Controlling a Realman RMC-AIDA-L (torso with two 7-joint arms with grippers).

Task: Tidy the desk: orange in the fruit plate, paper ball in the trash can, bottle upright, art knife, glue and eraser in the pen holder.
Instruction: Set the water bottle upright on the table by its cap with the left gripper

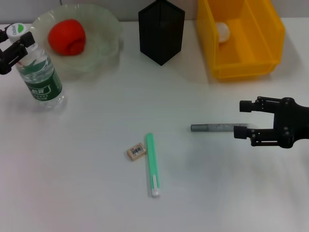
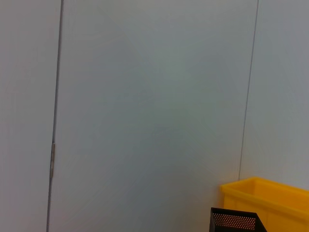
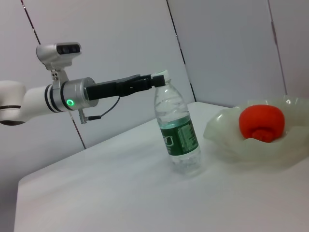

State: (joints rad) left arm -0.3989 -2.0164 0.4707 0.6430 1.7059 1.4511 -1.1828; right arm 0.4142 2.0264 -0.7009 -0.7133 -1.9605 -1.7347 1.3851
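Observation:
The bottle (image 1: 41, 77) stands upright at the table's left, and my left gripper (image 1: 16, 42) is shut on its neck under the white cap; the right wrist view shows the same bottle (image 3: 179, 130) and grip. The orange (image 1: 66, 37) lies in the fruit plate (image 1: 104, 29). A white paper ball (image 1: 222, 31) rests inside the trash can (image 1: 241, 41). The black pen holder (image 1: 161, 31) stands between plate and can. My right gripper (image 1: 244, 118) is open at the right, its nearer fingertip by the end of a grey stick (image 1: 215, 128). A green stick (image 1: 152, 164) and the eraser (image 1: 136, 152) lie mid-table. Which stick is the art knife and which the glue I cannot tell.
The white table runs bare between the bottle and the two sticks. The left wrist view shows mostly a pale wall, with a corner of the trash can (image 2: 270, 193) and the pen holder's rim (image 2: 236, 222). The fruit plate (image 3: 227, 140) sits just behind the bottle.

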